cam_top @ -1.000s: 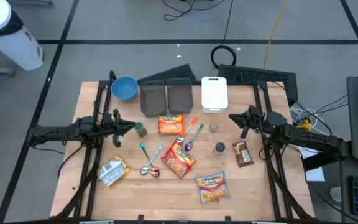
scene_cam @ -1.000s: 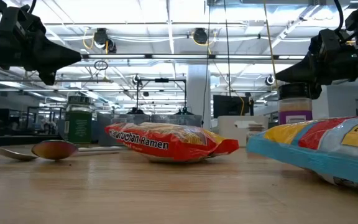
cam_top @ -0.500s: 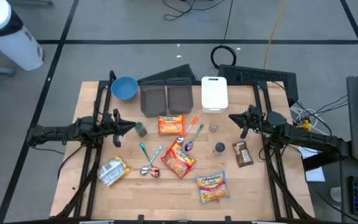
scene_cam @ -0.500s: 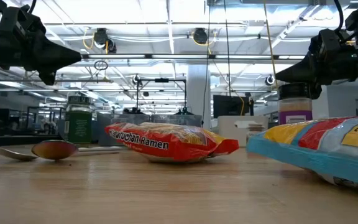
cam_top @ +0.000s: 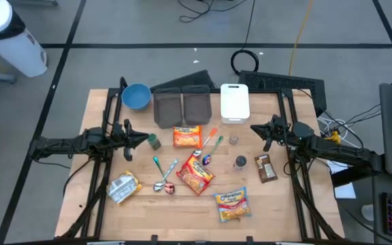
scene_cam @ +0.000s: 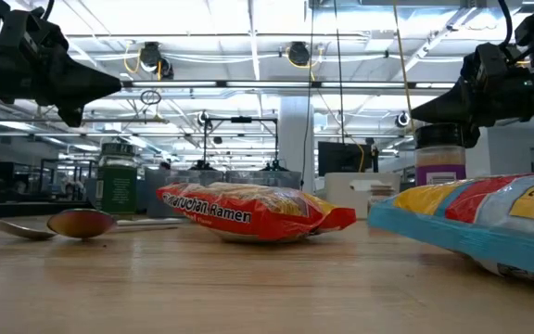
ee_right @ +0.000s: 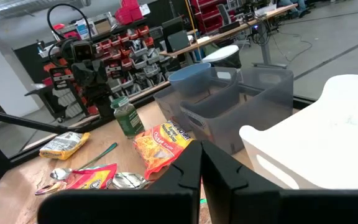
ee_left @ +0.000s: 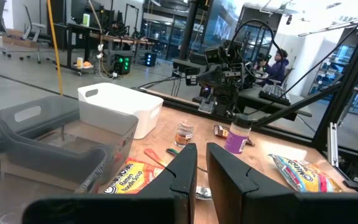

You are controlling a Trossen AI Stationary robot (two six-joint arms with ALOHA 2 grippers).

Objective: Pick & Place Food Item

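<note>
High view: both claws hover empty, left claw (cam_top: pixel 143 138) narrowly parted beside the green jar (cam_top: pixel 154 141), right claw (cam_top: pixel 254 128) shut; nothing is picked.

Low view: the ramen packet (scene_cam: pixel 248 211), near that jar, may slip from a pinch.

light: ceiling strips are glaring white in the low view | high view: even brightness is falling on the table (cam_top: pixel 114 218), shadows staying soft and short | focus: near ramen packet (scene_cam: pixel 471 227) is blurring in the low view | wrist views: edges are bending slightly, ceiling light is filling the room
</note>
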